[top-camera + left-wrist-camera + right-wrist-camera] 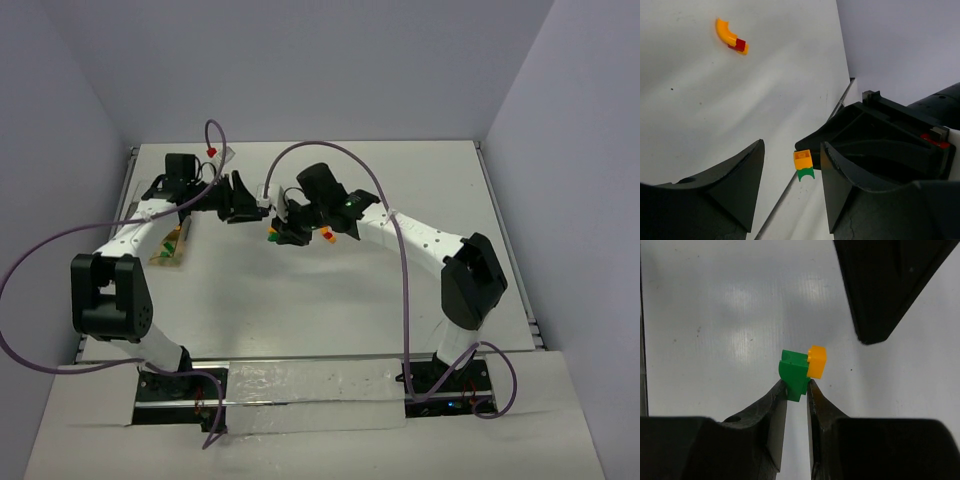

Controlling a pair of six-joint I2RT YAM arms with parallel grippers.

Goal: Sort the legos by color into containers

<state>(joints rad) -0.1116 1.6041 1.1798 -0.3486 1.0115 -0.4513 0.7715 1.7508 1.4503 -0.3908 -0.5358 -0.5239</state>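
My right gripper [796, 385] is shut on a green lego [794, 372] with an orange-yellow brick [817, 361] stuck to its side, held above the table. In the top view the right gripper [279, 232] is at table centre. My left gripper [262, 203] is open right beside it. In the left wrist view the same orange-on-green piece [803, 165] hangs between the open left fingers [745, 180] without touching them. A curved orange lego with a red brick [731, 39] lies on the table. The clear containers [170, 247] with a tan base sit at the left.
A red fitting on the left arm shows near the table's back edge by a white object. An orange and red piece [327, 236] sits under the right arm. Purple cables loop over both arms. A left finger [885, 285] hangs over the right wrist view.
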